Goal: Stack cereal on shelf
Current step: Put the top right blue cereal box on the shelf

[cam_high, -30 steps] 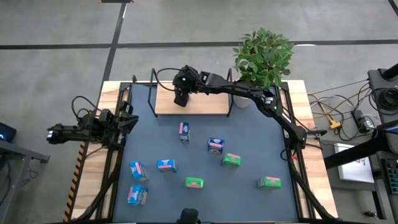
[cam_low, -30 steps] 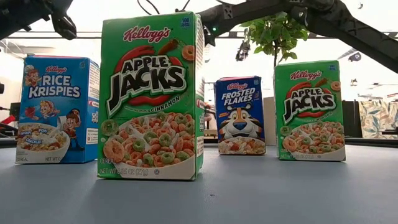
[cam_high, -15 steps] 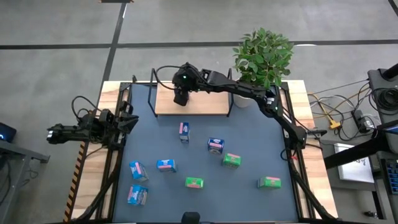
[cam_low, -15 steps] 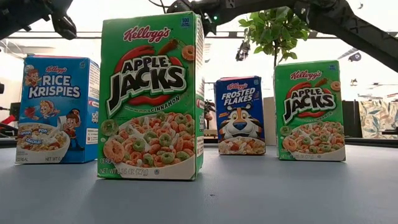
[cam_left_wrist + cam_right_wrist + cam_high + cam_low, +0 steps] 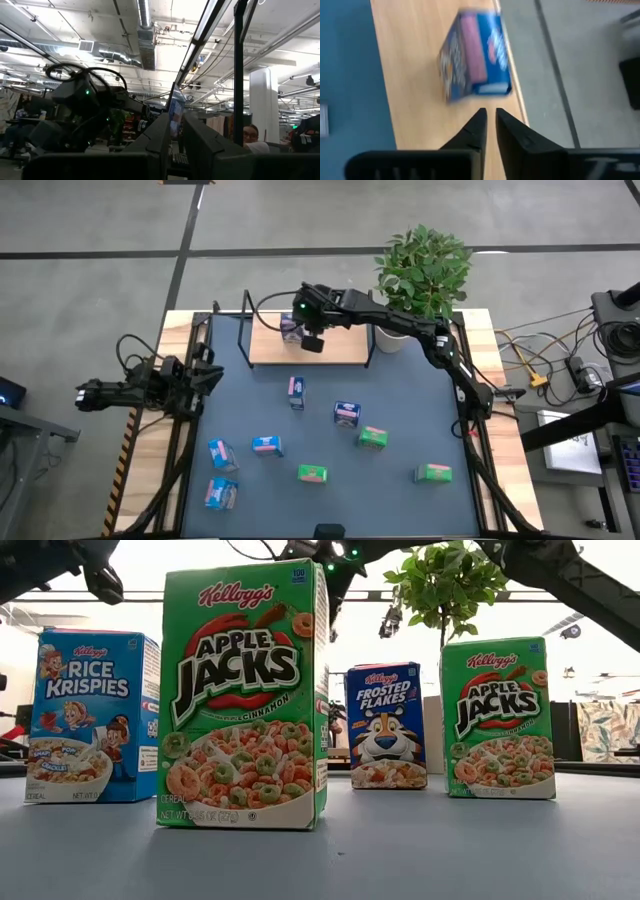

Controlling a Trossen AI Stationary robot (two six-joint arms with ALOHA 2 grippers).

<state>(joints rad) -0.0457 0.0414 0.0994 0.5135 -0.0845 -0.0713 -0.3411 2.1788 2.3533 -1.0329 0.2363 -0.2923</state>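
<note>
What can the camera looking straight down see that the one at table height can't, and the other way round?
Only the high view shows the wooden shelf with a blue cereal box on it, the right gripper shut and empty beside that box, and the left gripper waiting at the table's left edge.

Only the low view shows the box fronts: Apple Jacks, Rice Krispies and Frosted Flakes.

Both show cereal boxes standing on the blue table and the plant behind.
</note>
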